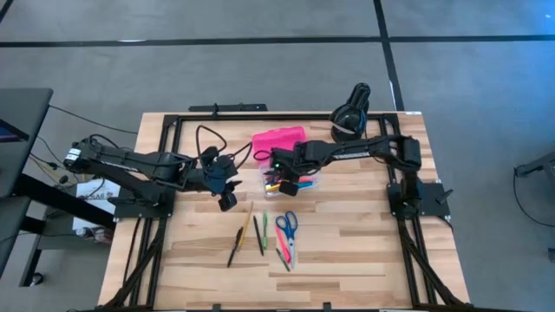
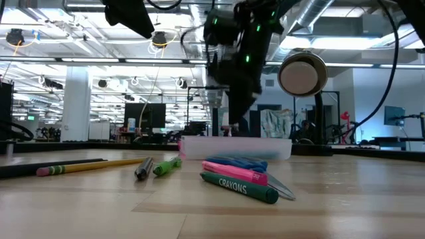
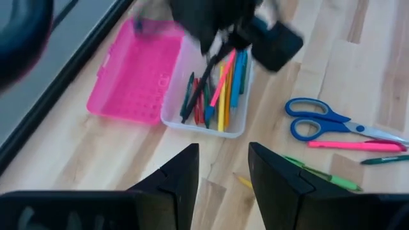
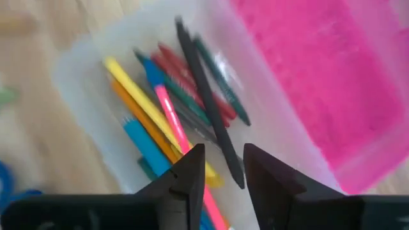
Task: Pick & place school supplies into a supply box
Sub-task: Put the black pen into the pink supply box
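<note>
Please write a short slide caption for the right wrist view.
Right gripper, open, above the clear box base holding pens beside the pink lid.

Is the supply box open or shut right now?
Open. The supply box's pink lid lies flipped back flat beside the clear base, and pens lie exposed inside, with the right pincer above them.

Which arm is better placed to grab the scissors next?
Probably the right. Its tool is lower and nearer the scissors, over the clear box, its fingers apart above the pens, while the left tool hangs open and empty beside the loose supplies.
</note>
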You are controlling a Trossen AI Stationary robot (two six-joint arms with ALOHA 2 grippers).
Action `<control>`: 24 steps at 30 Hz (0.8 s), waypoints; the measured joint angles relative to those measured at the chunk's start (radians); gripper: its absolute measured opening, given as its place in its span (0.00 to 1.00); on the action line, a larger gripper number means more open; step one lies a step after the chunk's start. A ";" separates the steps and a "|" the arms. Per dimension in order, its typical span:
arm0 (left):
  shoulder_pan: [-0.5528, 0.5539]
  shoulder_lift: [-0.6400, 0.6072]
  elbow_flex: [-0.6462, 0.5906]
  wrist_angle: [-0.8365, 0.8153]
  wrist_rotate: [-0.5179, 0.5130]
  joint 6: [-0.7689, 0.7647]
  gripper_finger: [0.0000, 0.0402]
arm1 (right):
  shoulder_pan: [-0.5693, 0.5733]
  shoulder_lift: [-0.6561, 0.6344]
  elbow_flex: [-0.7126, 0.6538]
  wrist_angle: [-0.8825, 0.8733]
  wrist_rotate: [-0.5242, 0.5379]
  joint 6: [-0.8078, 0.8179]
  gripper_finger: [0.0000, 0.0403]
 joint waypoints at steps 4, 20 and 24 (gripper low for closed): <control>0.000 0.002 -0.022 -0.008 0.042 -0.065 0.32 | 0.017 -0.093 0.001 0.000 0.001 0.098 0.25; -0.137 0.004 -0.307 0.198 0.295 -0.480 0.32 | 0.271 -0.392 0.002 -0.305 0.238 0.406 0.25; -0.220 0.004 -0.375 0.366 0.340 -0.529 0.32 | 0.336 -0.426 0.002 -0.414 0.326 0.499 0.25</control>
